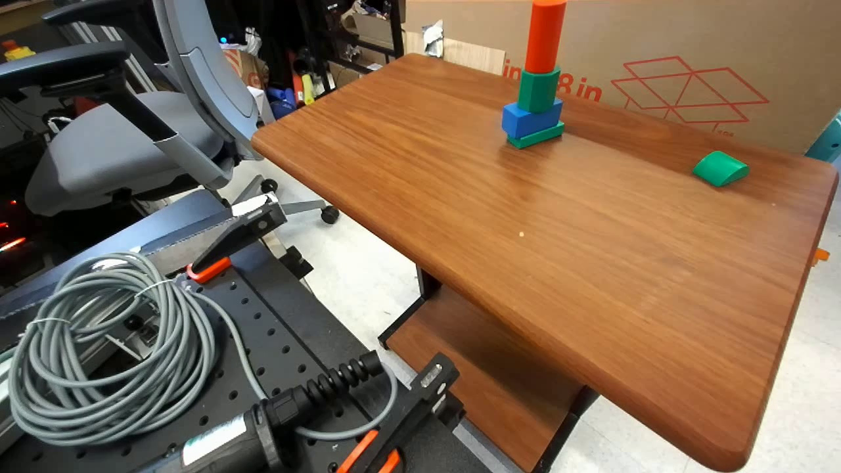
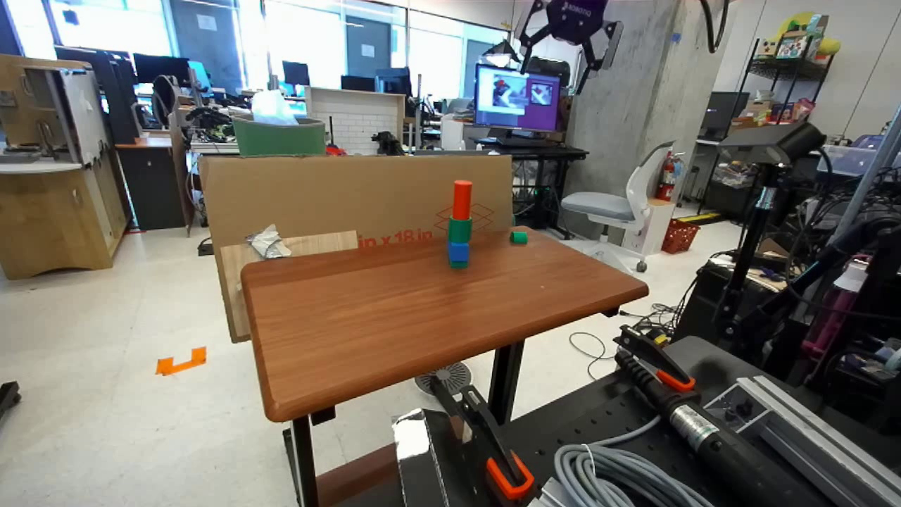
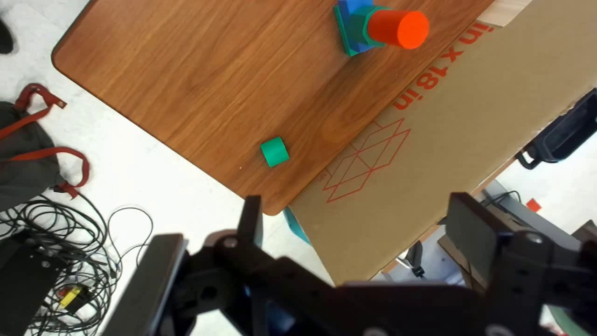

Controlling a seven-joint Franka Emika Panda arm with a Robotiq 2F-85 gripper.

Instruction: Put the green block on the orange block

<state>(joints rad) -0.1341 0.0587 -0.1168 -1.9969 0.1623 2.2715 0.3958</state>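
The green block is small and low with a curved top. It lies alone on the wooden table near a corner, also in an exterior view and in the wrist view. The orange block is a tall orange-red cylinder standing upright on top of a stack, also in an exterior view and in the wrist view. Under it are a green piece, a blue piece and a flat green piece. My gripper is open and empty, high above the table; its spread fingers show in the wrist view.
A large cardboard sheet stands along the table's far edge, close behind the stack. A black bench with coiled cable and clamps stands beside the table. A grey chair is near one end.
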